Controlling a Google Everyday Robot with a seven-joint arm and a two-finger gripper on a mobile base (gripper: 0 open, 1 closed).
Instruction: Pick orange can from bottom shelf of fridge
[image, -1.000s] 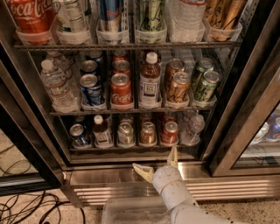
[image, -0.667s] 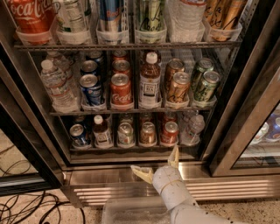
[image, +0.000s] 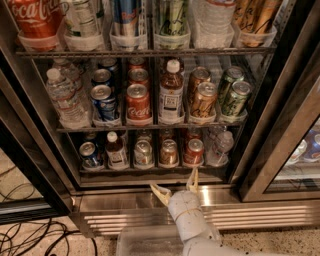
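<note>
The fridge (image: 280, 125) stands open in front of me. On its bottom shelf (image: 150, 170) the front row holds a blue can, a small bottle, a silver-white can (image: 143, 152), the orange can (image: 169, 152), a brighter red can (image: 194, 151) and a water bottle. The orange can is upright, with a coppery body and a silver top. My gripper (image: 176, 186) is open and empty. It sits just below the shelf's front edge, under the orange and red cans, with its pale fingers (image: 160, 193) pointing up at them.
The rack above (image: 150, 127) holds water bottles, blue cans, Coca-Cola cans, a brown bottle and gold and green cans. The ribbed steel base (image: 250, 212) runs below the gripper. Cables (image: 30, 235) lie on the floor at left. A clear tray (image: 145, 240) sits by the arm.
The gripper has barely shifted and stays open below the bottom shelf. Nothing in the fridge has moved.
</note>
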